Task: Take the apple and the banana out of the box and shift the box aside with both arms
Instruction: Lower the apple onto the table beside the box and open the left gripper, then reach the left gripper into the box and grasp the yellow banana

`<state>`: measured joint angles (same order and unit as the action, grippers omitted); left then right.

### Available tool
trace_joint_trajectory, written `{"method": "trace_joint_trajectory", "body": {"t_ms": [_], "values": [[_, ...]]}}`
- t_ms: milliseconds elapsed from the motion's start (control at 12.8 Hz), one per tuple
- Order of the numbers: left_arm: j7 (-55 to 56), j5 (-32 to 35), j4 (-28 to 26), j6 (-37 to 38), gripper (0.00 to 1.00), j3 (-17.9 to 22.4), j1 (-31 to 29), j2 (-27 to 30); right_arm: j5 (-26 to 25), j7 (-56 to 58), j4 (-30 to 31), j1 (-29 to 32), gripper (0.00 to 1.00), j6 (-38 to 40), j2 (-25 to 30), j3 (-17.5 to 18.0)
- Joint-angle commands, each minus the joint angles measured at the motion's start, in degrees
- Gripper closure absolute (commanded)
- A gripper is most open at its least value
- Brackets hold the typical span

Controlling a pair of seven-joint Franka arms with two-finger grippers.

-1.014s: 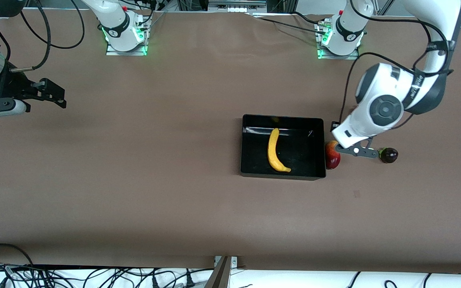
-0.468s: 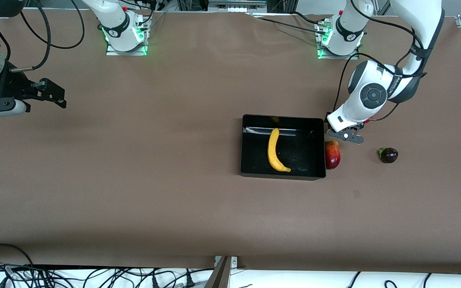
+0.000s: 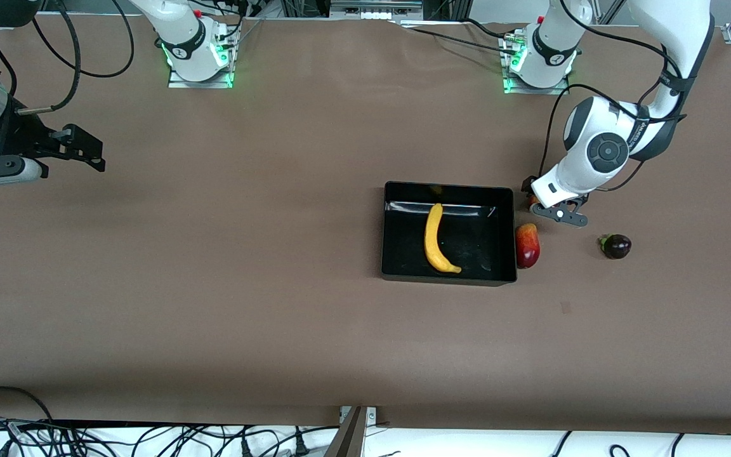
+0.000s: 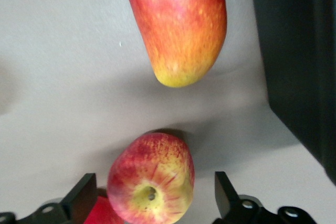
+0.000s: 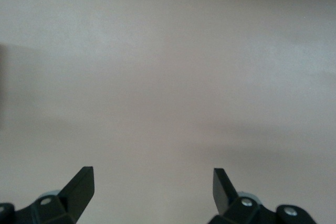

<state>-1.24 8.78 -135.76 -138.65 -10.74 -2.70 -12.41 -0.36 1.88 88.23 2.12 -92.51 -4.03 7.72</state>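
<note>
The black box [image 3: 503, 231] sits mid-table with the yellow banana [image 3: 435, 240] lying in it. A long red-and-yellow fruit [image 3: 527, 245] lies against the box's wall toward the left arm's end; it also shows in the left wrist view [image 4: 177, 24]. My left gripper [image 3: 535, 202] is down by the box's corner, mostly hiding the round red-and-yellow apple. In the left wrist view my left gripper [image 4: 153, 180] is open, with the apple [image 4: 152, 182] between the fingers, which stand clear of it. My right gripper [image 3: 83, 155] waits open and empty over the table's right-arm end.
A small dark purple fruit [image 3: 616, 246] lies toward the left arm's end from the long fruit. The box's wall [image 4: 299, 66] runs close beside the apple. A red bit [image 4: 97, 214] shows against the apple by one finger. The right wrist view shows bare table.
My left gripper has moved from over the long red-and-yellow fruit to around the apple and come lower. The right arm has not moved.
</note>
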Motion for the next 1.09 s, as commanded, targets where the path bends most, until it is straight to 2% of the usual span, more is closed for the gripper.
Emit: {"method": "trace_joint_trajectory", "body": {"t_ms": [0, 78, 156, 312, 390, 546, 624, 780, 858, 1014], "values": [[-1.4, -0.6, 1.4, 2.3, 0.00, -0.5, 0.0, 3.5, 0.1, -0.2, -0.5, 0.1, 0.00, 0.6, 0.3, 0.2], [-1.1, -0.8, 3.0, 5.7, 0.00, -0.9, 0.2, 5.0, 0.1, -0.2, -0.5, 0.1, 0.00, 0.5, 0.3, 0.2], [0.0, -1.7, 8.2, 13.2, 0.00, -3.2, 0.4, 5.9, 0.1, -0.2, -0.5, 0.1, 0.00, 0.6, 0.3, 0.2], [8.5, -4.6, 21.1, 29.1, 0.00, -9.8, 0.7, 4.2, 0.1, -0.2, -0.5, 0.1, 0.00, 0.6, 0.3, 0.2], [12.6, -4.6, 25.2, 31.6, 0.00, -13.0, 0.9, 2.7, 0.1, -0.2, -0.5, 0.1, 0.00, 0.6, 0.3, 0.2], [19.7, -4.6, 31.3, 31.5, 0.00, -17.0, 2.3, -1.5, 0.1, -0.2, -0.5, 0.1, 0.00, 0.6, 0.3, 0.2], [24.6, -4.6, 33.5, 31.3, 0.00, -17.5, 4.4, -5.2, 0.1, -0.2, -0.5, 0.1, 0.00, 0.6, 0.3, 0.2], [34.3, -3.6, 34.0, 24.1, 0.00, -17.1, 9.9, -10.9, 0.1, -0.2, -0.5, 0.1, 0.00, 0.6, 0.3, 0.2], [36.5, -3.0, 33.7, 20.9, 0.00, -17.0, 10.6, -12.8, 0.1, -0.2, -0.5, 0.1, 0.00, 0.6, 0.3, 0.2], [37.9, 3.6, 33.6, 17.5, 0.00, -17.1, 10.9, -16.0, 0.1, -0.2, -0.5, 0.1, 0.00, 0.6, 0.3, 0.2]]}}
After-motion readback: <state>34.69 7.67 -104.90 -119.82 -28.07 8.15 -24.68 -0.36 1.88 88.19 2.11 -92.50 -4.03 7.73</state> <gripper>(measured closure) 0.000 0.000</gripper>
